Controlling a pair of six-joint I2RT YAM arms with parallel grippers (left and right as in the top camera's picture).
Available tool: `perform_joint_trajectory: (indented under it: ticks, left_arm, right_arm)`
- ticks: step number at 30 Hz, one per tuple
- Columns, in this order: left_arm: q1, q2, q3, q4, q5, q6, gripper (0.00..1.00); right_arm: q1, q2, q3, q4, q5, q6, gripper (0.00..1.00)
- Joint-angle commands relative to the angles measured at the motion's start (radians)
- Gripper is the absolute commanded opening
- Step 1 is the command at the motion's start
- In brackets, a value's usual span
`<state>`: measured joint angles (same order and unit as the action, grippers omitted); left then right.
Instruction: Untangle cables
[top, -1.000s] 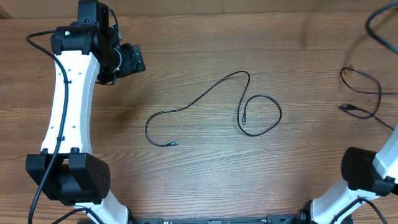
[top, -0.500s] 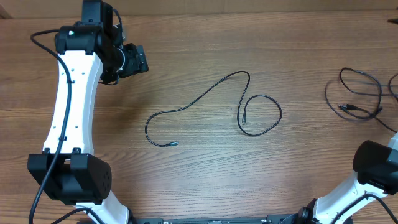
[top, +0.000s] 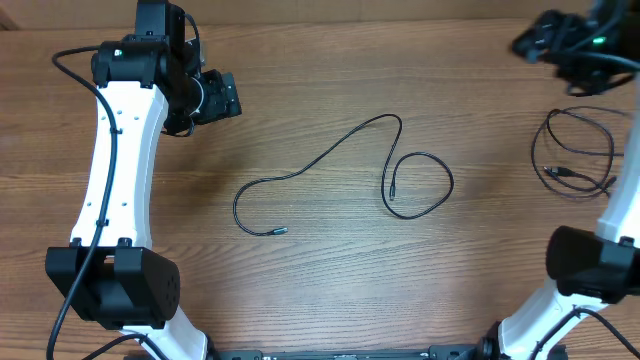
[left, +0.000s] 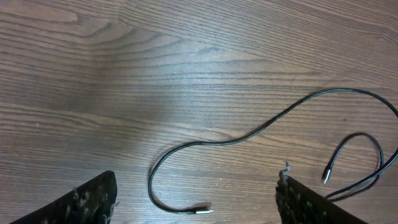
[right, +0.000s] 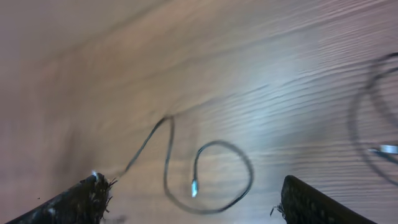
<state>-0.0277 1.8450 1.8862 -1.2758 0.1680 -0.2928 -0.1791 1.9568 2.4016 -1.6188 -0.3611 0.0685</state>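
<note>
While spread wide and empty, lower right gripper over long thin black cable (top: 322, 156) lying midway across brown wooden table (top: 330, 290); pinch one strand only, beside its loop. Hold left gripper, equally wide and empty, still, away from second loosely coiled black cable (top: 562, 174) at right edge.

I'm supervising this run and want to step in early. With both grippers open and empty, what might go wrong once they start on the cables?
1. The middle cable curls round its own plug end; pulling the long stretch first might drag that plug across the curl and tighten it.
2. The right-hand cable runs beneath the right arm in the overhead view, so a sweep of that arm may snag it.
</note>
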Motion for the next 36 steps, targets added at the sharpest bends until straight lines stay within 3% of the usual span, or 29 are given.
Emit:
perform_joint_trajectory:
  ticks: [1,12,15,18,22,23,25,31,36]
  left_arm:
    - [-0.006,-0.04,0.02,0.0,-0.014,0.009,0.82]
    - [-0.006,-0.04,0.02,0.0,-0.014,0.009,0.83]
    - [-0.006,-0.04,0.02,-0.004,-0.014,0.017,0.85]
    - [-0.008,-0.04,0.02,-0.027,-0.027,0.121,0.85]
    - [-0.008,-0.04,-0.005,-0.106,-0.247,0.165,0.88]
    - [-0.007,-0.04,-0.016,-0.124,-0.309,0.155,0.88]
    - [-0.006,-0.04,-0.034,-0.155,-0.379,0.128,0.89]
    - [-0.006,-0.04,-0.045,-0.191,-0.343,0.09,0.9]
    - [-0.006,-0.04,-0.045,-0.189,-0.323,0.09,0.9]
  right_arm:
    - [0.071,0.009,-0.104,0.019,0.002,-0.047,0.87]
    - [0.29,0.01,-0.649,0.367,0.002,-0.008,0.82]
    - [0.331,0.01,-0.773,0.507,0.016,0.056,0.69]
    - [0.357,0.01,-0.881,0.648,0.056,0.151,0.66]
    - [0.37,0.01,-0.98,0.809,0.095,0.245,0.52]
    - [0.371,0.01,-0.986,0.834,0.095,0.254,0.41]
    - [0.37,0.009,-0.986,0.87,0.095,0.254,0.07]
    - [0.334,-0.006,-0.871,0.811,0.177,0.234,0.04]
    - [0.22,-0.046,-0.589,0.624,0.335,0.234,0.04]
